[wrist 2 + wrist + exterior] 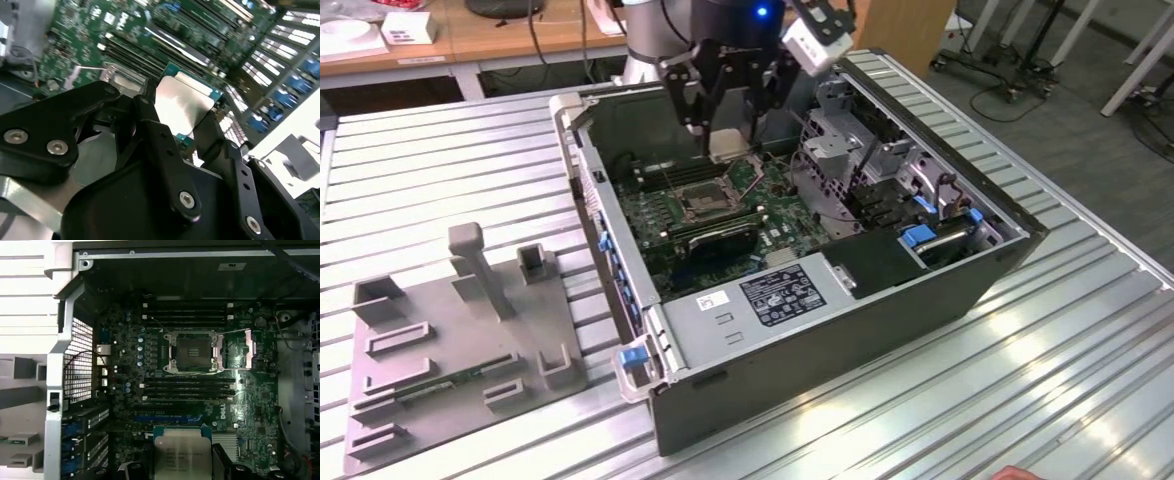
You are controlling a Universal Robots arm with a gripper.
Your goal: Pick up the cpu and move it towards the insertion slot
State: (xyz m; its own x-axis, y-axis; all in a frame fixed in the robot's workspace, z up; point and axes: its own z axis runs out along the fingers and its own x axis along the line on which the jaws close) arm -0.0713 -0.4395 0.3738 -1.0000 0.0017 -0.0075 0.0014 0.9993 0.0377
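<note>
The gripper [187,127] pinched the cpu [182,107], shiny side (square, no long side) tilted above the insertion slot [704,200].

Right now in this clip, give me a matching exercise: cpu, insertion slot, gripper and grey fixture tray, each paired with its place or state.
Things:
1. cpu
2. insertion slot
3. gripper
4. grey fixture tray

Places or states:
A. on the table outside the computer case
B. shut on the chip
C. held above the green circuit board
D. empty, its frame open, on the board

Pairs: 1-C, 2-D, 3-B, 4-A
</note>
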